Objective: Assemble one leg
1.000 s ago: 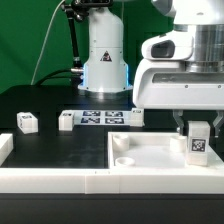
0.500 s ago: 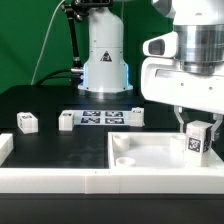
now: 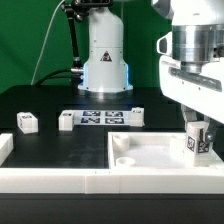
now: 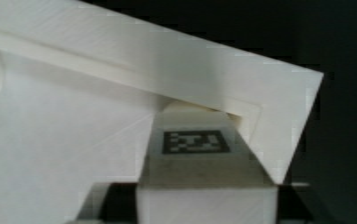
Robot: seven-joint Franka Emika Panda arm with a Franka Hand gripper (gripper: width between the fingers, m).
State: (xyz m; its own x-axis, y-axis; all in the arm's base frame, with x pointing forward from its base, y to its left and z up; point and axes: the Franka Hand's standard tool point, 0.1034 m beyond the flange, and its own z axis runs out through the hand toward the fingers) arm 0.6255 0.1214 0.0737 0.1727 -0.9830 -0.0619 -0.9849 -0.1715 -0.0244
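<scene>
While two small tagged blocks [image 3: 27, 122] [image 3: 67, 120] sit loose on the black desk [image 3: 60, 140] toward the exterior view's left, the marker board [image 3: 103, 118] lies just beside them. Farther right, the white tray [image 3: 150, 165] spans the front. At its right corner, the hand [image 3: 199, 132] is closed on the leg [image 3: 199, 141], held upright over the tray's inner corner, tag facing outward.

The other arm [image 3: 104, 45] in the background has a glossy white housing, black joints, a blue-lit base ring and black cables.
</scene>
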